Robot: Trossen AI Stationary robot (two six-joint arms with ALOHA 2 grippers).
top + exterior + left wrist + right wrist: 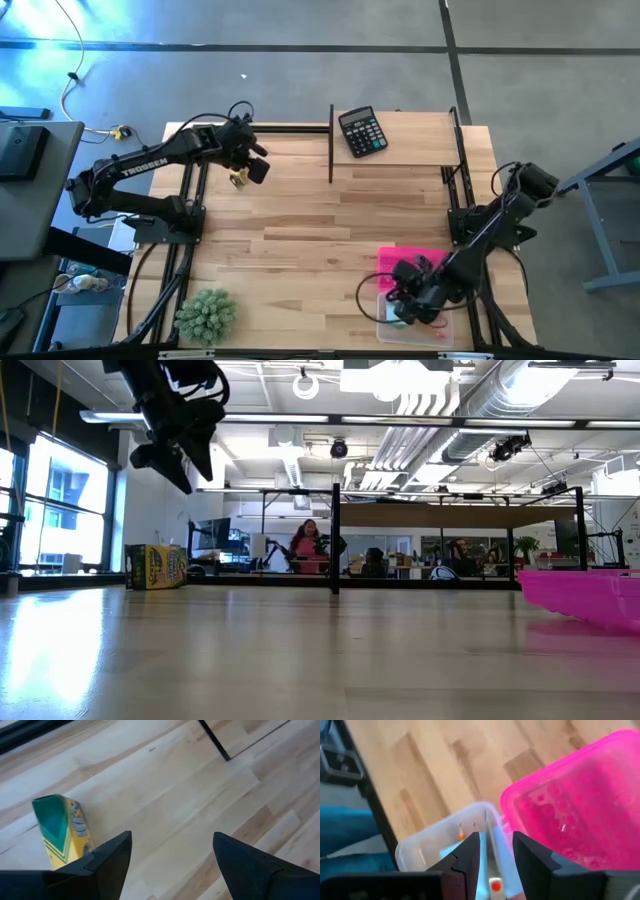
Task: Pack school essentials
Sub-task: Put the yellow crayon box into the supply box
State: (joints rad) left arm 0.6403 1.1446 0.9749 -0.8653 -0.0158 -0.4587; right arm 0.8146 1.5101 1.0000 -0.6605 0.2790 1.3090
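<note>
Left gripper (243,168) hovered above the desk (320,230) at the far-left corner, fingers spread, nothing between them. A yellow-green crayon box (62,832) stood on the desk just beside and below that gripper; in the left wrist view it lay off to one side of the left finger, not in the gap. The box's long axis looked upright, slightly tilted in that view.

Right gripper (492,852) hung over the clear bin (427,842) at the near-right corner, fingers narrowly apart, not visibly pinching anything. Bin held a light-blue pad (451,851) and small orange and red items, too small to name. Pink lid (580,815) lay touching the bin on its far side.

Calculator (362,131) sat at the far edge; plant (206,314) at near left. Both untouched.

Judgement: the crayon box is the piece left to pack. Left arm is much nearer; bin is well apart, diagonally across the desk. Gripper must shift sideways to centre the box between the fingers before closing.
</note>
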